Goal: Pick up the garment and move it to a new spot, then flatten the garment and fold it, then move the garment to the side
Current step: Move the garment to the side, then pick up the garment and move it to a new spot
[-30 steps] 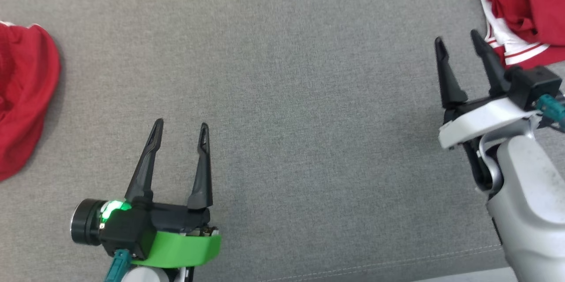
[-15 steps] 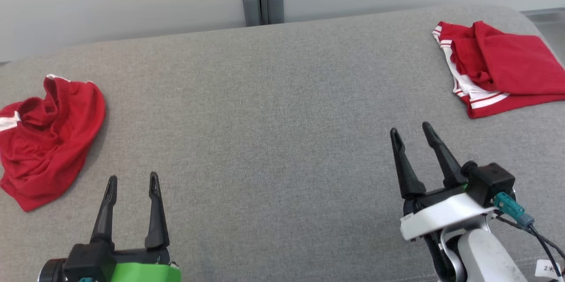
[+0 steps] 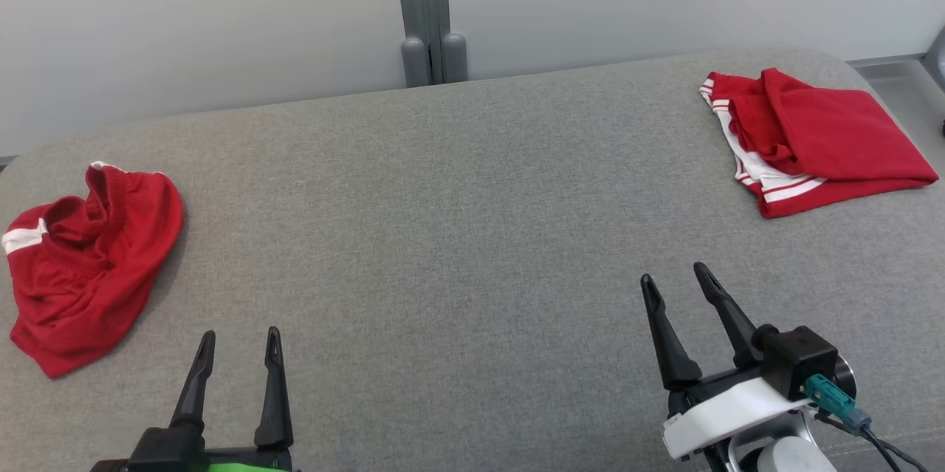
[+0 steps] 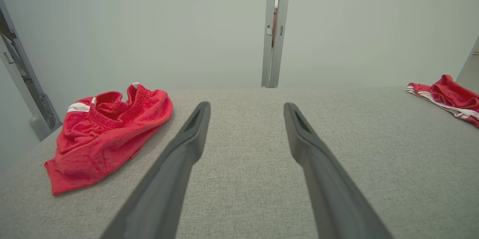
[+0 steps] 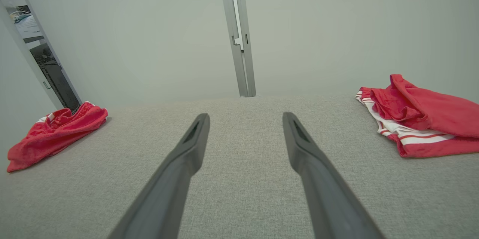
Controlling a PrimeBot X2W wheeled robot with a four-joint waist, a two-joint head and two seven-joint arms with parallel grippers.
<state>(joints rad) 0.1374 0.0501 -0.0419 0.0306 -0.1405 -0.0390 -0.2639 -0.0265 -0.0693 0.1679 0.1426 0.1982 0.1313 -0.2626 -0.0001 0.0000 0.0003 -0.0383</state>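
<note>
Crumpled red shorts (image 3: pixel 88 265) with white trim lie bunched on the grey cushion (image 3: pixel 443 236); left hand (image 3: pixel 241 333) and right hand (image 3: pixel 673 272) both gape empty.

Cushion (image 3: pixel 472 236): grey woven cloth, coarse, matt. Crumpled shorts (image 3: pixel 88 265): soft red cloth. Fingers (image 4: pixel 187 145): dark matt plastic, smooth.

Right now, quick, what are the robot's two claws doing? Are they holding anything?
Left gripper: open, holding nothing.
Right gripper: open, holding nothing.
</note>
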